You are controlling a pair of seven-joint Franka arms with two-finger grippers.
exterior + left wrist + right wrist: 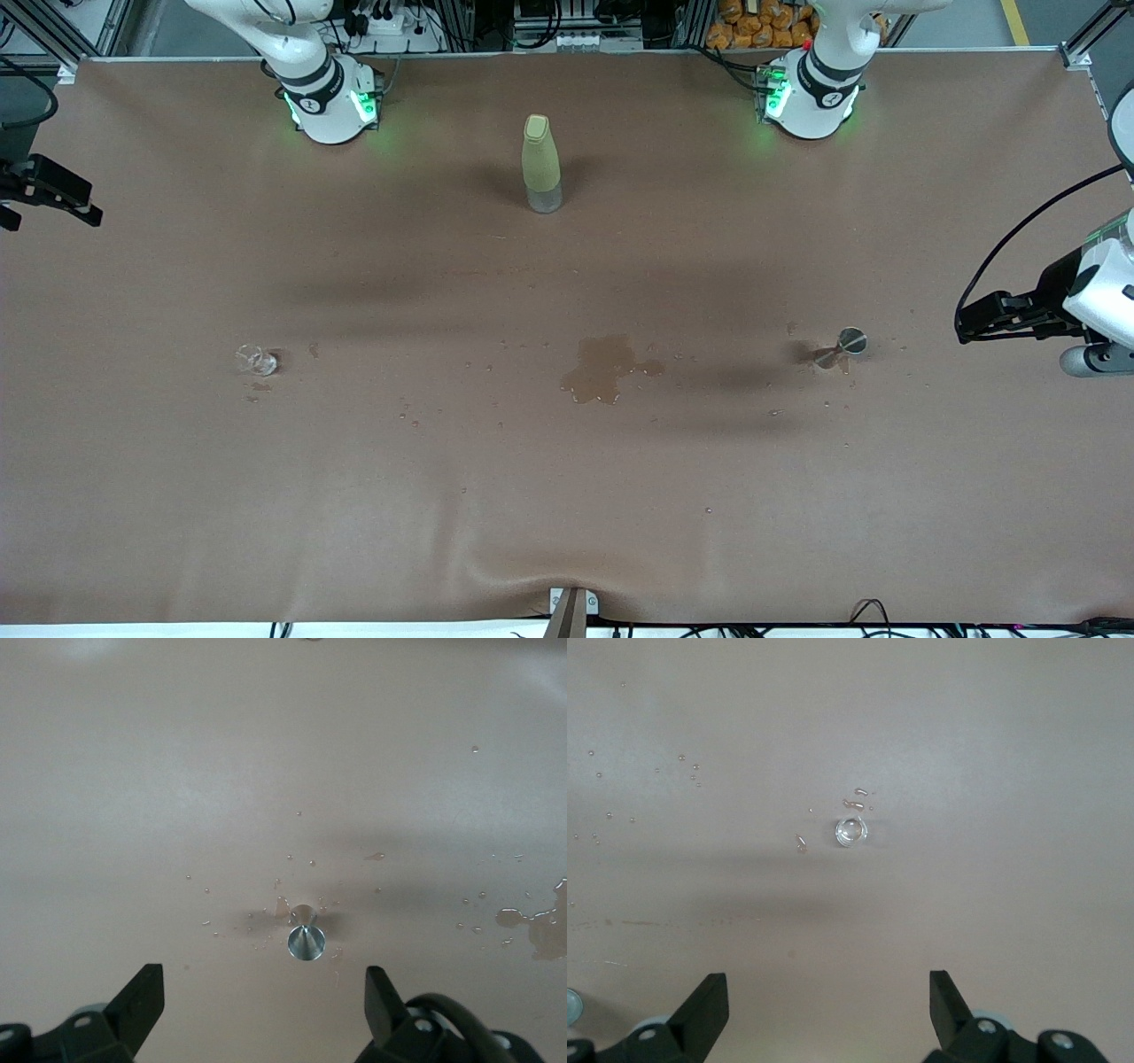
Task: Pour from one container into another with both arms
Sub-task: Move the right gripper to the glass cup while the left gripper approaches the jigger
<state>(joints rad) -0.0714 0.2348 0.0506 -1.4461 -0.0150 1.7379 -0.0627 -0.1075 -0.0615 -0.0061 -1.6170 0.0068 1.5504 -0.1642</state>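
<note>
Two hands hang high, both spread wide and holding nothing — the left hand (264, 999) over a small shiny metal cone cup (306, 939), the right hand (829, 1005) over a tiny clear glass cup (850, 831) on the brown bench (443, 461).

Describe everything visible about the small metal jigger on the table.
The metal jigger is a small, shiny, silver-coloured double cone, pinched at the waist. It stands on the brown table cover toward the left arm's end, one round mouth facing up. Nothing grips it; small droplets and a wet patch lie around its foot. The left tool, fingers open, hangs above it without touching, as the left wrist view shows.
</note>
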